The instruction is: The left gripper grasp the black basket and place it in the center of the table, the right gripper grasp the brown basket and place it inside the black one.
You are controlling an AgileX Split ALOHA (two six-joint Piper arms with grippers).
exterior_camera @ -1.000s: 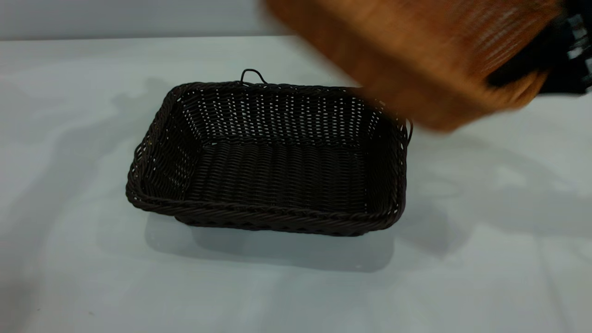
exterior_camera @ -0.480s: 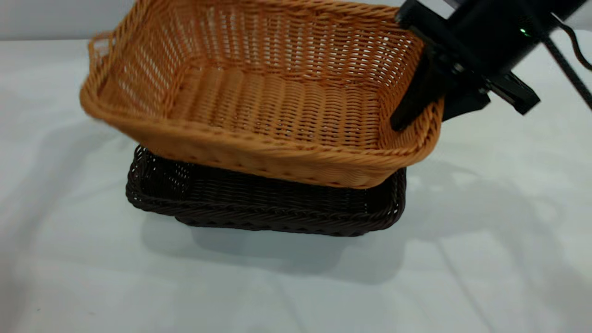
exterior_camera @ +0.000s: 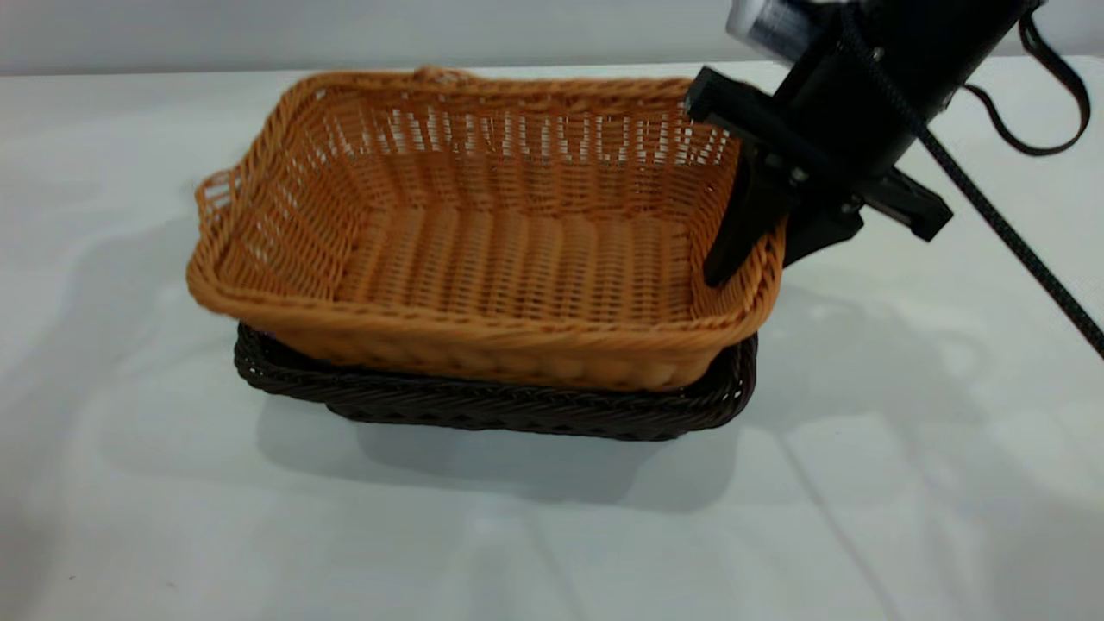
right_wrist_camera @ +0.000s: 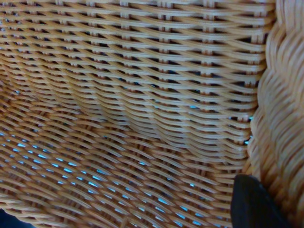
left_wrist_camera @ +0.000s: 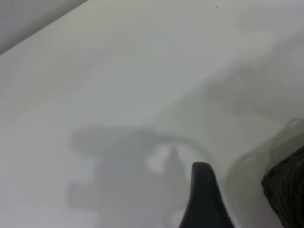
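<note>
The brown basket [exterior_camera: 517, 259] sits partly down inside the black basket [exterior_camera: 517, 416], and its rim stands above the black rim. The black basket rests in the middle of the table [exterior_camera: 906, 483]. My right gripper [exterior_camera: 755, 263] is shut on the brown basket's right wall, one finger inside and one outside. The right wrist view is filled by the brown weave [right_wrist_camera: 133, 109], with one dark fingertip [right_wrist_camera: 256, 204] against the wall. My left gripper [left_wrist_camera: 204, 202] is out of the exterior view. It hovers over bare table beside a corner of the black basket [left_wrist_camera: 287, 190].
A grey wall runs along the table's far edge [exterior_camera: 345, 71]. The right arm's black cable [exterior_camera: 1018, 250] hangs over the table at the right. Bare tabletop lies in front of and to both sides of the baskets.
The right gripper has carried the brown basket in from the upper right, over the black basket, and lowered it into it. The black basket has not moved.
</note>
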